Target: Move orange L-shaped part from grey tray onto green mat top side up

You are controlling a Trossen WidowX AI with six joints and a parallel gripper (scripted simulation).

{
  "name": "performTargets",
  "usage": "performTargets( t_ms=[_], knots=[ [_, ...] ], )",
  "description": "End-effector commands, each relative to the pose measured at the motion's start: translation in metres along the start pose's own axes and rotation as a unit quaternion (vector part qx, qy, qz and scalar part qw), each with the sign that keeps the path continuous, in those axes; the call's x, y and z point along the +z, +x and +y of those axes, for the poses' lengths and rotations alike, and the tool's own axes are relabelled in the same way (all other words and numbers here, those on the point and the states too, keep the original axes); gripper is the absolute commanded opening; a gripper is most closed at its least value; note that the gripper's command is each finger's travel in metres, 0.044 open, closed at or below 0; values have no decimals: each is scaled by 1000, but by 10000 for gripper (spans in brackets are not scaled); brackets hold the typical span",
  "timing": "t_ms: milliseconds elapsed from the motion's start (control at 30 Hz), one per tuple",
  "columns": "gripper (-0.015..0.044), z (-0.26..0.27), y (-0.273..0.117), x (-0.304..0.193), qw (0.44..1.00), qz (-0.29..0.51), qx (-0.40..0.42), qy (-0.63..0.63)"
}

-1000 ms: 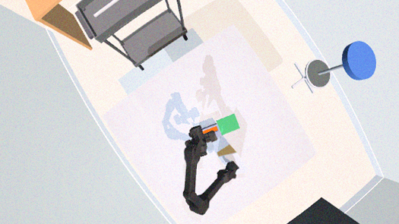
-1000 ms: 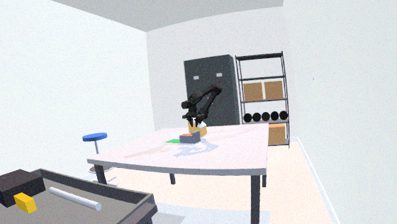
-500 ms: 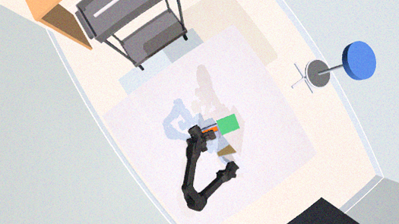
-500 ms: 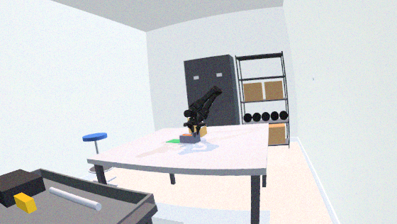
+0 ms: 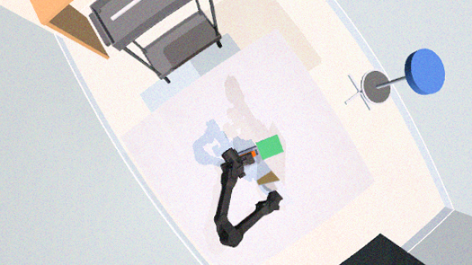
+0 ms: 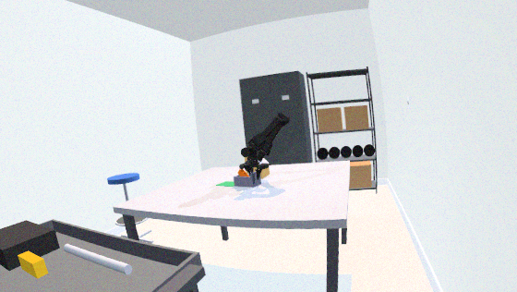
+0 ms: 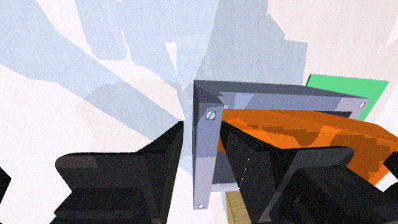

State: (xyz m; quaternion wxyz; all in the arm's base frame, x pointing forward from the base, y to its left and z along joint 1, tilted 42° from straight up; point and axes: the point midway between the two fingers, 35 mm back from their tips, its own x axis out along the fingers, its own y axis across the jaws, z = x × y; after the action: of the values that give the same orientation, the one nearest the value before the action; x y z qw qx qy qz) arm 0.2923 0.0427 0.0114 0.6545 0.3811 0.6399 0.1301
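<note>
The orange part (image 5: 253, 153) (image 6: 243, 173) (image 7: 300, 125) is tilted in the grey tray (image 6: 246, 180) (image 7: 204, 160). Its left end in the wrist view is down in the pocket, and its other end stands raised above the tray wall toward the green mat (image 5: 270, 147) (image 6: 225, 184) (image 7: 345, 87). My gripper (image 7: 201, 125) is partly open with nothing held. Its fingers straddle the tray's left wall: the left finger is outside, the right finger is over the part's low end. Exact contact of that fingertip is hidden. The mat is bare beside the tray.
A tan, wood-coloured object (image 5: 269, 178) (image 6: 264, 172) (image 7: 236, 206) stands near the tray on the arm's side. A dark cart (image 5: 185, 38) with a white rod and a yellow block stands beyond the table. A blue stool (image 5: 426, 71) (image 6: 124, 178) stands off to the side.
</note>
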Motion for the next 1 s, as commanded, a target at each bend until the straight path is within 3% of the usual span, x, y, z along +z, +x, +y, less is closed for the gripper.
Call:
performTargets(
  t_ms=[0, 667, 967],
  knots=[
    [180, -1, 5, -1, 1000, 2, 0, 5],
    [180, 10, -11, -1, 1000, 2, 0, 5],
    [180, -2, -103, 0, 1000, 2, -3, 5]
  ],
)
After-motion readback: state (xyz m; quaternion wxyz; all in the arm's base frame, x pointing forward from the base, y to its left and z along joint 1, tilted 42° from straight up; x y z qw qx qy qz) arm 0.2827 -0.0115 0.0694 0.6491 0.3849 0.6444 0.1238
